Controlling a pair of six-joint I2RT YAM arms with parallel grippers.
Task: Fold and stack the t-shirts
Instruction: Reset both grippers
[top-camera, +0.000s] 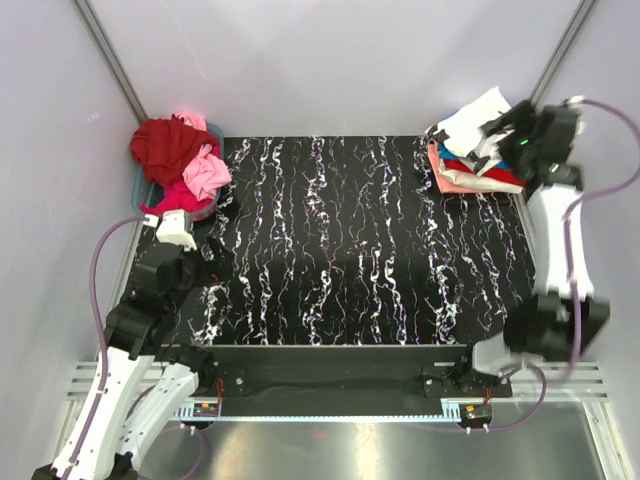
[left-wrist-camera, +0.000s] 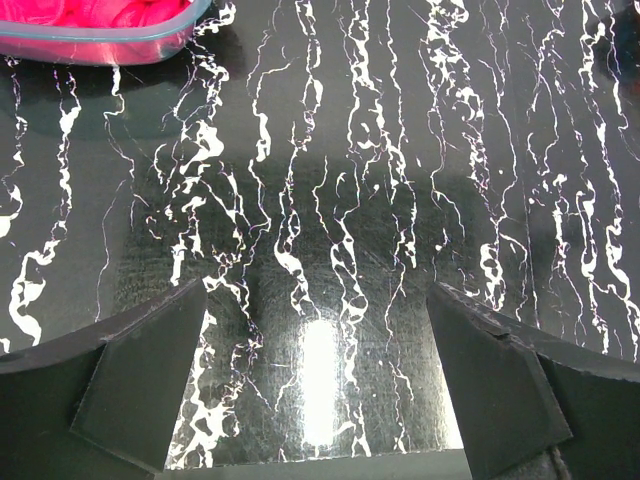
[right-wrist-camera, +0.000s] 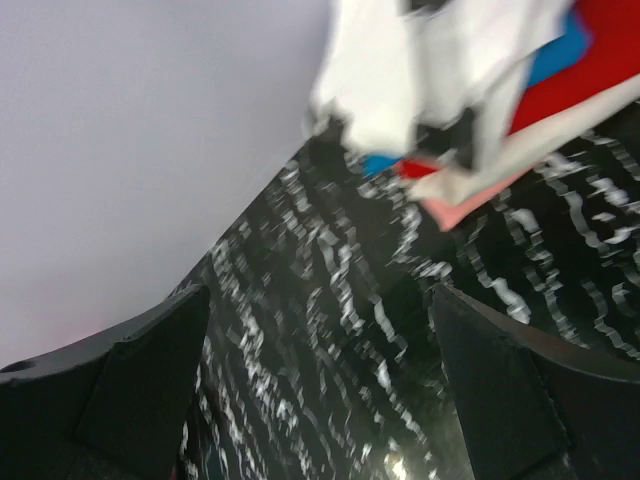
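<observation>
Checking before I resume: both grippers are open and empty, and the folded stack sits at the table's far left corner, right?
No. The top view shows the folded stack at the table's far right corner. The rest holds: left gripper and right gripper are open and empty.

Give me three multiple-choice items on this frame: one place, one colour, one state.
1. Where is the folded stack? A far left; B far right; C centre.
2. What colour is its top shirt? A black; B green; C white.
3. The left gripper is: A open, empty; B shut on a shirt; C shut on nothing.
Answers: 1 B, the top view shows it at the far right corner of the table; 2 C, white cloth lies uppermost; 3 A, its fingers stand apart with only the table between them.
</observation>
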